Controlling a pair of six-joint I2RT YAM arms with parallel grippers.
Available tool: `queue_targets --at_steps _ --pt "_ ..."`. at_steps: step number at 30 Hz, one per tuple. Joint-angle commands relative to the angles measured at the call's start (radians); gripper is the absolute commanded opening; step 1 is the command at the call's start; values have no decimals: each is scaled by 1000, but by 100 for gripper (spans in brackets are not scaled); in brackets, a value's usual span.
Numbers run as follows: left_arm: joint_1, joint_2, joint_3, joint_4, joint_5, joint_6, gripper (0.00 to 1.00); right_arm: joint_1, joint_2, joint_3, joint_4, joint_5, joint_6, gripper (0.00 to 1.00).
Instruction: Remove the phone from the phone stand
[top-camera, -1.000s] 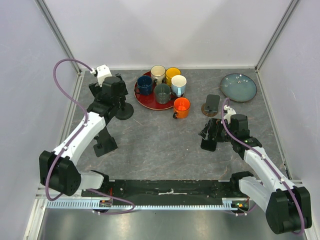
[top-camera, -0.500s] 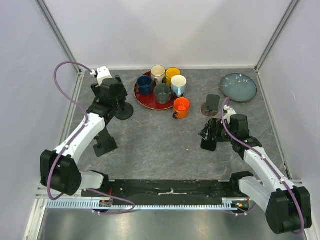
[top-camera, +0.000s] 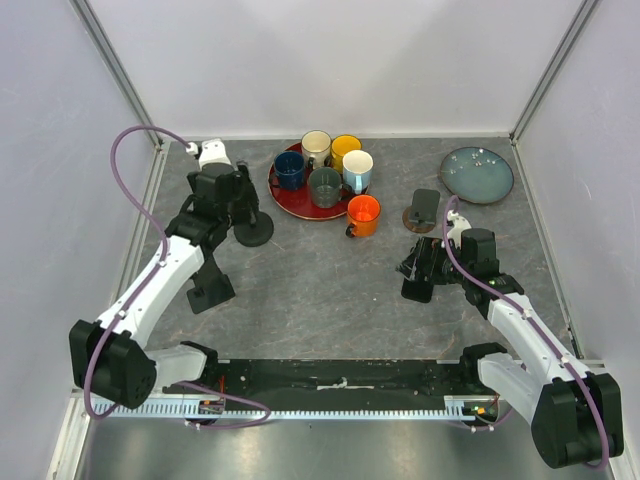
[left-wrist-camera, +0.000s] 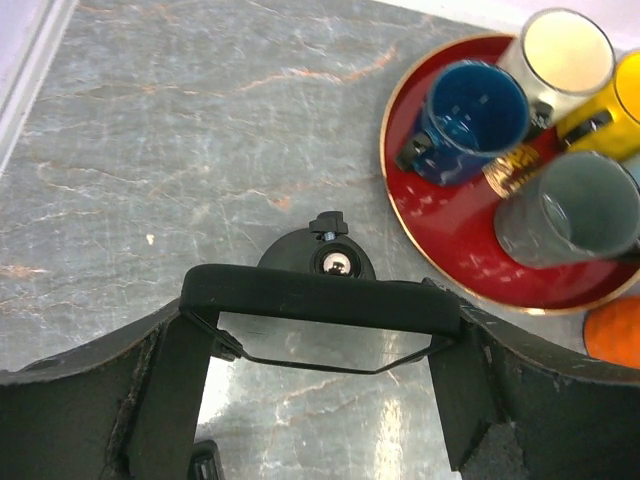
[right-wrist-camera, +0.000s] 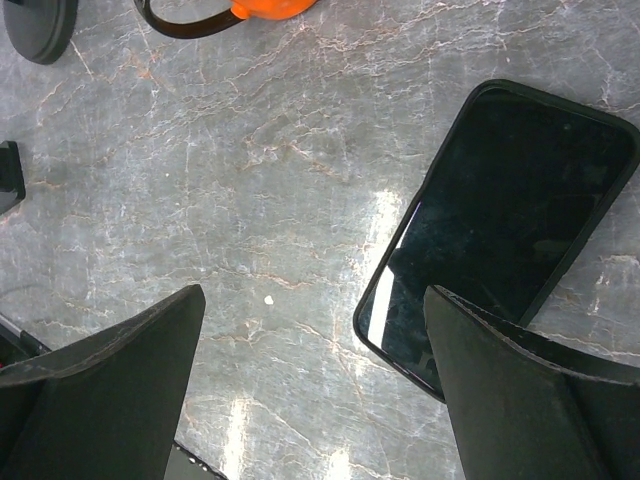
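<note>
My left gripper (top-camera: 232, 200) (left-wrist-camera: 320, 335) is shut on a black phone (left-wrist-camera: 320, 298), seen edge-on, its sides pinched between the two fingers. It hangs just above and near of a black round phone stand (top-camera: 256, 230) (left-wrist-camera: 300, 258) with a bare metal ball (left-wrist-camera: 336, 262) on top. My right gripper (top-camera: 424, 270) (right-wrist-camera: 315, 385) is open, low over a second black phone (top-camera: 417, 290) (right-wrist-camera: 505, 220) lying flat on the table, partly under its right finger. A third dark phone (top-camera: 425, 205) leans on a brown round stand (top-camera: 412, 221).
A red tray (top-camera: 290, 202) (left-wrist-camera: 450, 240) holds several mugs right of the black stand. An orange mug (top-camera: 363, 213) stands beside it. A blue-grey plate (top-camera: 477, 174) sits at the back right. A black block (top-camera: 211, 288) lies under the left arm.
My left gripper has drawn back a little toward the near right with the phone, uncovering more of the black stand's base. The right arm has not moved.
</note>
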Motion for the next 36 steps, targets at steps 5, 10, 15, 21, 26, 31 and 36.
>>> queue_targets --at_steps 5,10,15,21,26,31,36 --pt "-132 -67 84 -20 198 43 12 8 -28 2 73 -72 -12 97" --pt "-230 -101 85 -24 308 24 3 25 -58 -7 113 -92 -6 97" --pt "-379 -91 88 -25 349 36 2 62 -120 -18 196 -109 6 98" --pt "-468 -95 74 -20 392 64 2 159 -224 -88 400 -70 -15 98" --pt "-518 -98 41 -1 464 148 2 278 -200 -119 517 -67 -78 98" --pt "-525 -134 -10 6 590 226 2 399 -63 -108 644 -136 -135 98" --pt "-525 -194 -38 -8 681 311 2 502 64 -99 780 -102 -244 98"
